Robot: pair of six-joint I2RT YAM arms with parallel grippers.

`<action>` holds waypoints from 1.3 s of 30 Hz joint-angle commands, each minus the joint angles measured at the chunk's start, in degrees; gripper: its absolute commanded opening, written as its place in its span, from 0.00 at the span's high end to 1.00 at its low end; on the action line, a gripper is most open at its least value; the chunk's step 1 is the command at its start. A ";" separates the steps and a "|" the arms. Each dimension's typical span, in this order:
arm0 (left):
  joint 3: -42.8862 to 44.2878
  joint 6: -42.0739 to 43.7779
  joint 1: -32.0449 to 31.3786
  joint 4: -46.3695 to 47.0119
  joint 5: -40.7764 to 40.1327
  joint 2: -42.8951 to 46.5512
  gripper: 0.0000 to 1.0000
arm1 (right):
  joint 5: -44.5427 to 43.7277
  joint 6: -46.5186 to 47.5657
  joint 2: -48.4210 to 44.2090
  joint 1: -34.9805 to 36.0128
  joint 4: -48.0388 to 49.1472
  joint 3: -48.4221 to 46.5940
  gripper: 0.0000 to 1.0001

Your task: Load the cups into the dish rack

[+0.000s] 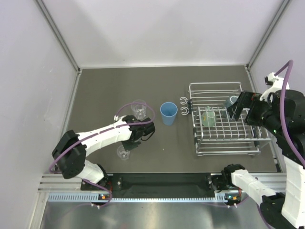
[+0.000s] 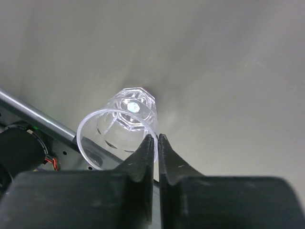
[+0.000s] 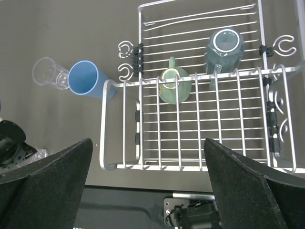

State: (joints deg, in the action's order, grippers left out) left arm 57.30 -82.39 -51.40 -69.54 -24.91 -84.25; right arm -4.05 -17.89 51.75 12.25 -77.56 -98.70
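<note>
The small clear tumbler (image 2: 119, 124) stands near the table's front edge (image 1: 123, 152). My left gripper (image 2: 156, 138) is shut on its rim, and it also shows in the top view (image 1: 128, 145). A larger clear tumbler (image 1: 138, 109) and a blue tumbler (image 1: 168, 113) stand left of the dish rack (image 1: 214, 85). Inside the rack sit a pale mug with a teal handle (image 3: 175, 86) and a darker teal-green mug (image 3: 225, 47). My right gripper (image 3: 147, 140) is wide open and empty above the rack.
Two curled hooks (image 1: 183, 106) stick out from the rack's left side toward the blue tumbler. The metal rail (image 1: 157, 177) and arm bases run along the near edge. Side walls close in the table left and right.
</note>
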 commanded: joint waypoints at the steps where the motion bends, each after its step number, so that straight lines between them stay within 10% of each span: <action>1: -0.52 0.39 0.51 0.81 -0.14 -0.13 1.00 | 1.68 -0.83 -0.68 0.14 1.27 -0.01 0.00; 15: 6.86 10.74 0.68 5.89 2.66 15.68 1.00 | 13.62 -2.94 -3.49 0.14 8.82 5.62 0.00; 28: -6.58 28.25 0.77 58.00 29.99 43.28 1.00 | 36.89 -9.34 -7.36 0.14 26.91 17.29 0.00; 39: -18.27 18.51 0.77 90.86 27.28 52.78 1.00 | 46.34 -36.68 -14.30 2.32 65.58 37.50 0.00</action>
State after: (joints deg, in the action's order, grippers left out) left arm 40.73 -59.99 -50.72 4.03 3.38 -33.19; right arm 40.18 -45.06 39.16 12.73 -28.23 -64.10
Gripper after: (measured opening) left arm 0.036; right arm 0.996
